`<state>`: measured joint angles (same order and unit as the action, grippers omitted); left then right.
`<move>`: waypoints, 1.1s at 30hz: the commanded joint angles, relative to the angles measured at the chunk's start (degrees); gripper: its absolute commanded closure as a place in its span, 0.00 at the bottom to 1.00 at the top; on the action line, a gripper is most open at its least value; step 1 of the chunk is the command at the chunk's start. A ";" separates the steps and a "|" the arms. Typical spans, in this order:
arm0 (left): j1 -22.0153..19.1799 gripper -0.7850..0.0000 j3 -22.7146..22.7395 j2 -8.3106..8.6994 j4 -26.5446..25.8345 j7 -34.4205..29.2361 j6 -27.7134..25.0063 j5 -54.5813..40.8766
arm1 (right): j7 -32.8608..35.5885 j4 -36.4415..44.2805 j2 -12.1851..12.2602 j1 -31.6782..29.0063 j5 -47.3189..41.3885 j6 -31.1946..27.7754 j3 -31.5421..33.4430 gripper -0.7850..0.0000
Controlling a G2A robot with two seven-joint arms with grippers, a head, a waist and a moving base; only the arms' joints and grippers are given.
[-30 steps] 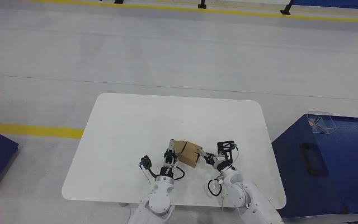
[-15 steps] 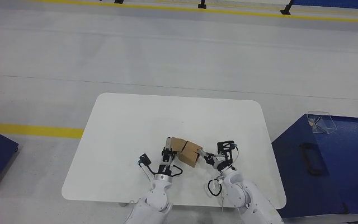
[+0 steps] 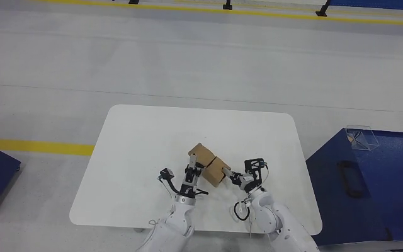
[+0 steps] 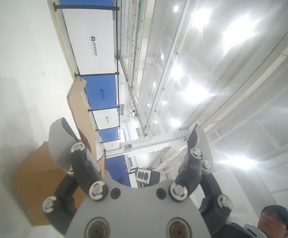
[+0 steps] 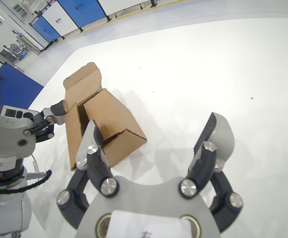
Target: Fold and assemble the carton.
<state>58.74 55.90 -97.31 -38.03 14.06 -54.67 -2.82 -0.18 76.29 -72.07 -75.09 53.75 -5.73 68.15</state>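
Hall floor (image 3: 189, 57) and partition panels (image 5: 65, 13) far beyond both claws; white desk (image 3: 145, 138) beneath them. Between the claws, on the desk: carton (image 5: 108, 117), half erected, on its side, tuck flap raised, end flaps loose. Left claw (image 4: 127, 129): fingers spread, one finger against the raised flap. Right claw (image 5: 154, 122): fingers spread, holding nothing, just beside the near open end. Judged risk: unclamped carton likely to slide or collapse flat under one-sided push; flap liable to crease off its score. Brace opposite end before pressing. Print on panels and on label (image 5: 144, 227) at right claw base; not transcribed.
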 commanded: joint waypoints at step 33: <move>7.46 0.00 2.81 0.00 -10.25 4.10 8.55 11.90 | -5.14 6.39 0.96 -5.33 -1.96 1.34 7.26 0.00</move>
<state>65.84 58.49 -97.39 -47.53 17.86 -46.44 8.54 -5.24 81.59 -71.27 -79.53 51.69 -4.61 74.31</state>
